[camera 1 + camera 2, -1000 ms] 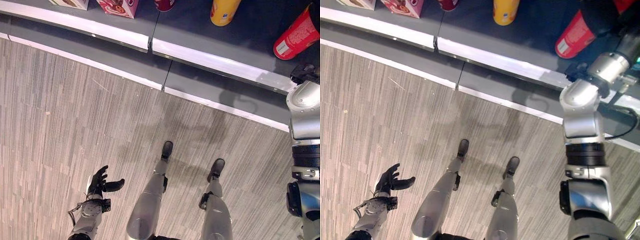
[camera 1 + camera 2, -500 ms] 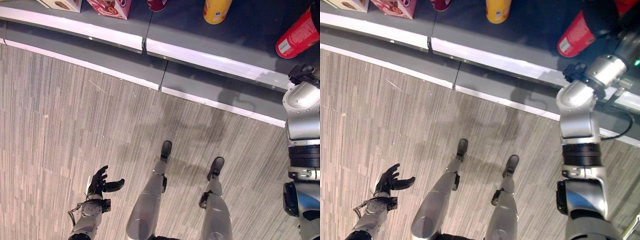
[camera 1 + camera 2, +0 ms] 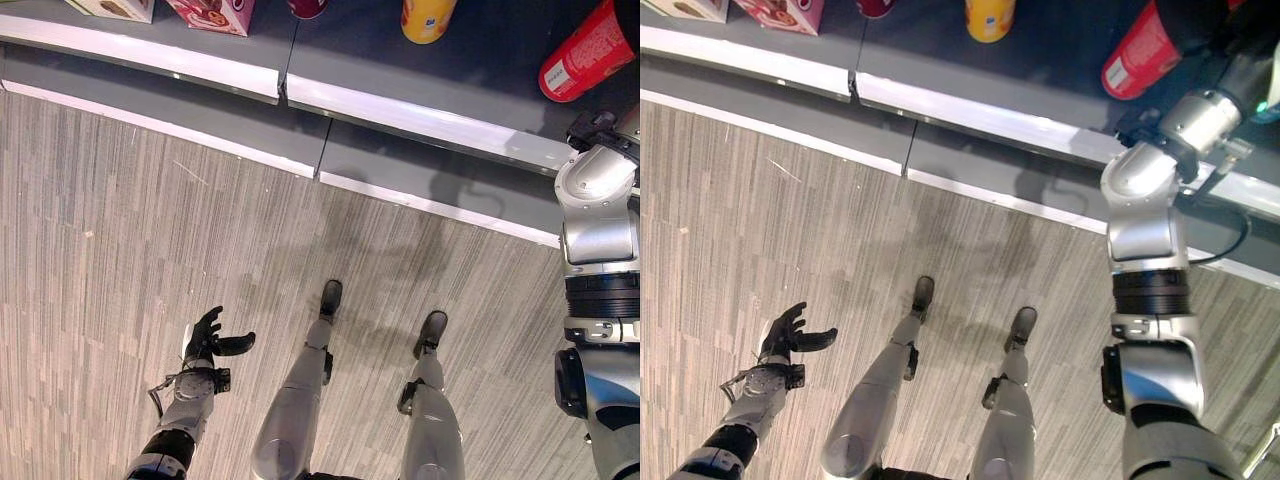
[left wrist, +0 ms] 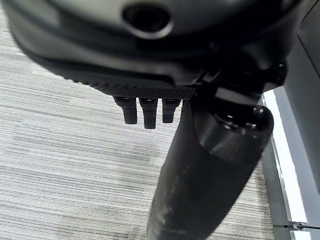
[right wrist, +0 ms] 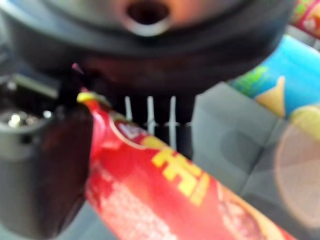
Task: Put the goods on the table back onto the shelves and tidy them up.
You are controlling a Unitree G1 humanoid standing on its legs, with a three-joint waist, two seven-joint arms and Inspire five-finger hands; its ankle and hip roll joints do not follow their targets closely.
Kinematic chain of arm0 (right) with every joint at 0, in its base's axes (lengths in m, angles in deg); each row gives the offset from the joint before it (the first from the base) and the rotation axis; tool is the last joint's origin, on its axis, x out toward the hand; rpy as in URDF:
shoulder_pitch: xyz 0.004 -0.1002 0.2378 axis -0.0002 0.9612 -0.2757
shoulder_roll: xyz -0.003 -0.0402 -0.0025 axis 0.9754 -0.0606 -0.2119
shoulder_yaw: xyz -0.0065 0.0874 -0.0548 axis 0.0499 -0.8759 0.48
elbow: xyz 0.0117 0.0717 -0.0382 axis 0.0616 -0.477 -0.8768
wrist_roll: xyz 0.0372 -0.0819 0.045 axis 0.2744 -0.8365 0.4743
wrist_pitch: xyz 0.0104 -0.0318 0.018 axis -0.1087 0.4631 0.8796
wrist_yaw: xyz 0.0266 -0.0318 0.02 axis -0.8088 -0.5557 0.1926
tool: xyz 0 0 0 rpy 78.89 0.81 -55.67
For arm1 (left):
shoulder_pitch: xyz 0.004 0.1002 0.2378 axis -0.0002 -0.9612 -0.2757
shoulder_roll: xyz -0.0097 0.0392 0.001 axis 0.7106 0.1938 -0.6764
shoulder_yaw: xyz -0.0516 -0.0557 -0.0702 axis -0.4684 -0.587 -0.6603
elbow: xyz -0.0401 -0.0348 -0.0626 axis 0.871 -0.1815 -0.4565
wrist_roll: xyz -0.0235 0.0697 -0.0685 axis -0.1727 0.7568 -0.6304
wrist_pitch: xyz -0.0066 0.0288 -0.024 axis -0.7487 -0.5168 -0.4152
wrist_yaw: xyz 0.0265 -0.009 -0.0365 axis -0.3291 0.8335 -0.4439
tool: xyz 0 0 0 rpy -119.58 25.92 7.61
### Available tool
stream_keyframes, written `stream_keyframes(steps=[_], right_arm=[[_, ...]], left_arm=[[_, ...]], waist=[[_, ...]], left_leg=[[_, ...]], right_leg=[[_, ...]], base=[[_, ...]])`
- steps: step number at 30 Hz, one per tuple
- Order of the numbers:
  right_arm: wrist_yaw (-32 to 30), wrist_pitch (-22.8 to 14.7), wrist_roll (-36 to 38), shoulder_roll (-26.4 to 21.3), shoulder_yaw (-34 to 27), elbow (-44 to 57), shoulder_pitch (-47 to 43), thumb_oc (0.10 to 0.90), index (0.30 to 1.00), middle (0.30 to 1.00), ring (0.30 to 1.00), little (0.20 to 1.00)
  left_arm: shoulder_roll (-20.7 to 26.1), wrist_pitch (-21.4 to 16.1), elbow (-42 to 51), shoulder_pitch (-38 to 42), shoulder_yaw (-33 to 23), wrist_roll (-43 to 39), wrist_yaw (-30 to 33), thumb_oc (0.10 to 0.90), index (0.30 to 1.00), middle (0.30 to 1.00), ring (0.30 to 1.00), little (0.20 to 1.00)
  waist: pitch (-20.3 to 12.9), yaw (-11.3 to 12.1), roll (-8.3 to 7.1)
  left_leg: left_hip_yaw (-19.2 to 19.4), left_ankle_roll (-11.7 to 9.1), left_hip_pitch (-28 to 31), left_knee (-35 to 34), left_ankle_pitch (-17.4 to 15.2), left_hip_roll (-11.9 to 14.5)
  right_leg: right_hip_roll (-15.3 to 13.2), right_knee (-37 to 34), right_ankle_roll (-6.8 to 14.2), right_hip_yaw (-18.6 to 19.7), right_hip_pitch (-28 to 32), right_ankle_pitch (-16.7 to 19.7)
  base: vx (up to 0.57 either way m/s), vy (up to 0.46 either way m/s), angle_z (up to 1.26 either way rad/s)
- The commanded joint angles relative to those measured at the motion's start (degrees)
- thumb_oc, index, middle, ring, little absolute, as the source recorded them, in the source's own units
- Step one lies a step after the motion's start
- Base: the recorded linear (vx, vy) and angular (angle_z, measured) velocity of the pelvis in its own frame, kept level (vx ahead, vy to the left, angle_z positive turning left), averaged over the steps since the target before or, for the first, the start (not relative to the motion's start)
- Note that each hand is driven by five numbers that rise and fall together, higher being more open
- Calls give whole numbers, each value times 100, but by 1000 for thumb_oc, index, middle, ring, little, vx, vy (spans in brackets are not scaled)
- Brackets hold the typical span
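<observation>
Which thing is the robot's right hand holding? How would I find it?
Look along the grey shelf to its right end, where the right hand reaches. It grips a red tube that lies tilted, unlike the yellow can and pink box further left.

Shop, or a mock-up of one — long grey shelf (image 3: 420, 75) with white edge strips, stocked with packaged goods: red can (image 3: 588, 52), yellow can (image 3: 428, 18), pink box (image 3: 212, 13). Wood-look plank floor (image 3: 120, 230) in front.
</observation>
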Motion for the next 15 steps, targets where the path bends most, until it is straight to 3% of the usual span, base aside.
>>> stream_keyframes(steps=[1,4,5,6,15], right_arm=[[-125,-170,-177,-397,-32,229,-17,400,300,300,300,300],[-111,-155,-179,-385,-1,192,-10,400,300,300,300,300],[-108,-152,-185,-374,-1,195,-6,562,542,542,542,542],[-114,-155,-182,-348,5,191,-3,800,900,900,900,900],[-111,-145,-211,-270,-4,246,81,800,900,900,900,900]], left_arm=[[407,22,-113,-756,10,-24,222,800,900,900,900,900],[393,26,-137,-721,9,-32,237,800,900,900,900,900],[389,31,-130,-708,16,-35,238,800,900,900,900,900],[379,29,-124,-694,22,-51,252,800,900,900,900,900],[375,53,-187,-656,-24,-44,292,800,900,900,900,900]], waist=[[-460,-5,-37],[-468,-13,-55],[-474,-15,-56],[-477,-15,-59],[-489,-52,-83]], left_leg=[[11,-691,-442,711,-748,803],[9,-694,-444,709,-749,810],[9,-695,-448,709,-747,809],[2,-694,-450,712,-745,805],[-7,-697,-454,730,-753,808]], right_leg=[[-708,909,460,-12,-216,-419],[-697,932,450,1,-229,-440],[-697,933,450,2,-230,-442],[-695,940,446,5,-233,-446],[-696,962,437,13,-234,-467]], base=[[0,0,0],[0,0,0],[0,0,0],[0,0,0],[0,0,0]])
